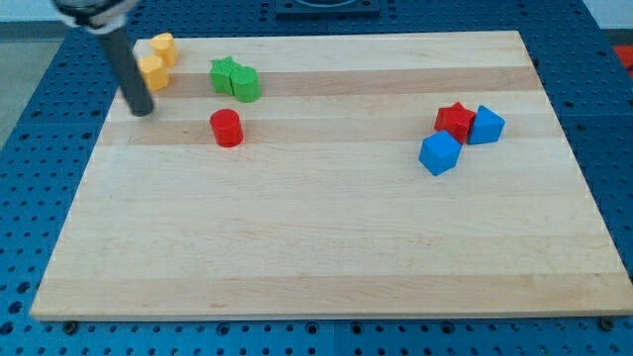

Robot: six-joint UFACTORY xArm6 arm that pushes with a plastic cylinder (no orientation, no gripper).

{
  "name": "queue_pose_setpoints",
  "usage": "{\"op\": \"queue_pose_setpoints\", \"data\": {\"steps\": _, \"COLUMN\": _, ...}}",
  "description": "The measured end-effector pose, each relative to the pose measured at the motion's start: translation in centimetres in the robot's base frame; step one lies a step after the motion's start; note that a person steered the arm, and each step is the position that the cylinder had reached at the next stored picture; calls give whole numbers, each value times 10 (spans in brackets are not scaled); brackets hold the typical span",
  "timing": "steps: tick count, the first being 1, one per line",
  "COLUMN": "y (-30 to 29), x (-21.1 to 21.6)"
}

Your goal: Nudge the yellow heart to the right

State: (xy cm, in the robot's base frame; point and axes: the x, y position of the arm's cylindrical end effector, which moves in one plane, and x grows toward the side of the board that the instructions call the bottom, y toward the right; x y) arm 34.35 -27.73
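Note:
Two yellow blocks sit at the board's top left. One yellow block [163, 47] is nearer the top edge. The other yellow block [153, 72] sits just below and left of it; which of the two is the heart I cannot tell for sure. My tip [144, 109] rests on the board just below and slightly left of the lower yellow block, a small gap from it. The dark rod rises up and to the left, out of the view's top.
A green star [224, 73] and a green block [245, 84] touch each other right of the yellow blocks. A red cylinder [226, 128] stands below them. At the right, a red star [455, 121], a blue block [486, 125] and a blue cube [440, 153] cluster.

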Motion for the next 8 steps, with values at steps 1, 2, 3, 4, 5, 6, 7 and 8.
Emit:
{"op": "queue_pose_setpoints", "data": {"steps": 1, "y": -27, "x": -1}}
{"op": "queue_pose_setpoints", "data": {"steps": 2, "y": -28, "x": -16}}
{"op": "queue_pose_setpoints", "data": {"steps": 3, "y": -28, "x": -16}}
{"op": "queue_pose_setpoints", "data": {"steps": 4, "y": -27, "x": -41}}
{"op": "queue_pose_setpoints", "data": {"steps": 5, "y": -11, "x": -79}}
{"op": "queue_pose_setpoints", "data": {"steps": 6, "y": -8, "x": -105}}
{"op": "queue_pose_setpoints", "data": {"steps": 7, "y": -8, "x": -136}}
{"op": "queue_pose_setpoints", "data": {"steps": 8, "y": -1, "x": -153}}
